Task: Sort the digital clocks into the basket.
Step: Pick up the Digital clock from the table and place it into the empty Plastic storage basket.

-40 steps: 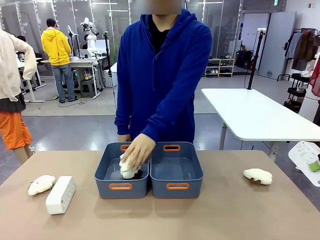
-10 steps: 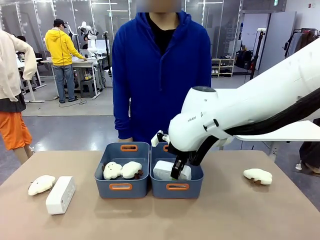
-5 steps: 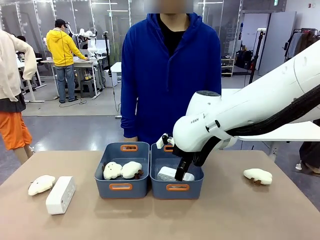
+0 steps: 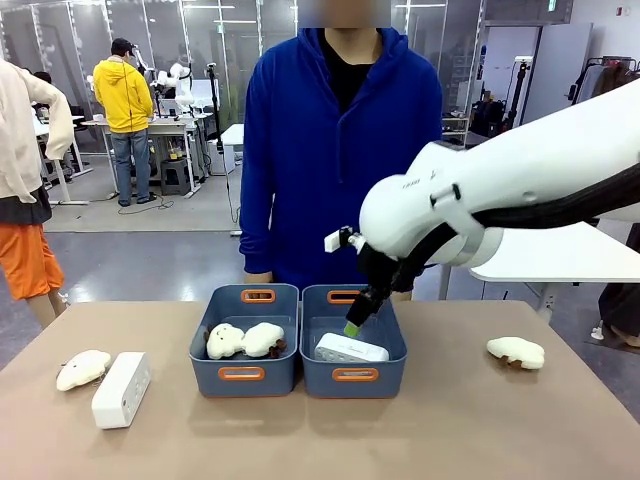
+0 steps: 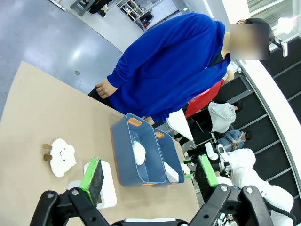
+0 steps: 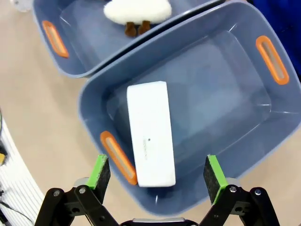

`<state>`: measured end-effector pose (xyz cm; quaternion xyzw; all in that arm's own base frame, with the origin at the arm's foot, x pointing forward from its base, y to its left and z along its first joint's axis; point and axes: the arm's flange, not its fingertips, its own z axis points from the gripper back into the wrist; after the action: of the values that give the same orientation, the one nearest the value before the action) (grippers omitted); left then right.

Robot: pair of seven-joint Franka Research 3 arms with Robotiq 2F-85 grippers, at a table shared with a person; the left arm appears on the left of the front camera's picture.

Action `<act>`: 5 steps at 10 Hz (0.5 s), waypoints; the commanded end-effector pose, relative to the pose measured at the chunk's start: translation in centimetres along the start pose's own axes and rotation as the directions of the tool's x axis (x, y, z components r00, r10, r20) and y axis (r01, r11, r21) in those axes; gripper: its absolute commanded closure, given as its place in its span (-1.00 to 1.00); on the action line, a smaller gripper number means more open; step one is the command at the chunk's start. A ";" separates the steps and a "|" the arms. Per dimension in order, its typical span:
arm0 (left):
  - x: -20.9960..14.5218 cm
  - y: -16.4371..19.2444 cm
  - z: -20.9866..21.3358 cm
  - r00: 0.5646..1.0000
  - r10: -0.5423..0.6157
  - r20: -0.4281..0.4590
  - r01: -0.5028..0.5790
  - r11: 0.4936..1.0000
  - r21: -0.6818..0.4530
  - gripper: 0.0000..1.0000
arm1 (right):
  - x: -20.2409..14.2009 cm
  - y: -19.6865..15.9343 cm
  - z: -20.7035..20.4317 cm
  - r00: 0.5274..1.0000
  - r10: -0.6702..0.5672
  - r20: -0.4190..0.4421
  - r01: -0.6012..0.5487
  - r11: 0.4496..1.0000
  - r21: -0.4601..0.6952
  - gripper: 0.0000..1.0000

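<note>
On the bench (image 4: 450,440), the right-hand basket (image 4: 318,380) now contains one digital clock (image 4: 352,349), released and lying flat. The second digital clock (image 4: 121,389) stays on the bench's left side. The right end effector (image 6: 156,172) has lifted above the basket, fully open and empty. The left end effector (image 5: 149,173) stands open and empty.

Smooth matt plastic clock (image 6: 150,134), glossy plastic basket (image 6: 221,89), fluffy plush toy (image 6: 136,10)

One white digital clock (image 4: 352,348) is seen lying in the right-hand basket (image 4: 318,380), just below the right end effector (image 4: 358,318), while the other clock (image 4: 121,389) is set on the table (image 4: 300,440) beside a plush toy (image 4: 82,369).
</note>
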<state>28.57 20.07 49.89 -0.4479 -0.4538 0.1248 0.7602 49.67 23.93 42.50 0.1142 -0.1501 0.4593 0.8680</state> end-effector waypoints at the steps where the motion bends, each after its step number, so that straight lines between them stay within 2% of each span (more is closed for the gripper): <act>1: 0.2 0.0 -0.1 1.000 0.003 0.012 -0.002 1.000 -0.024 -1.00 | 0.4 -0.1 -1.8 0.999 0.024 -0.024 -0.024 0.999 -0.020 -1.00; 5: 0.2 0.0 -0.1 1.000 0.003 0.012 -0.002 1.000 -0.024 -1.00 | 0.4 -0.1 -1.8 0.999 0.024 -0.024 -0.024 0.999 -0.020 -1.00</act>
<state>28.57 20.08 49.89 -0.4479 -0.4538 0.1248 0.7602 49.84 24.51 40.64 0.1047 -0.1401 0.4728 0.8637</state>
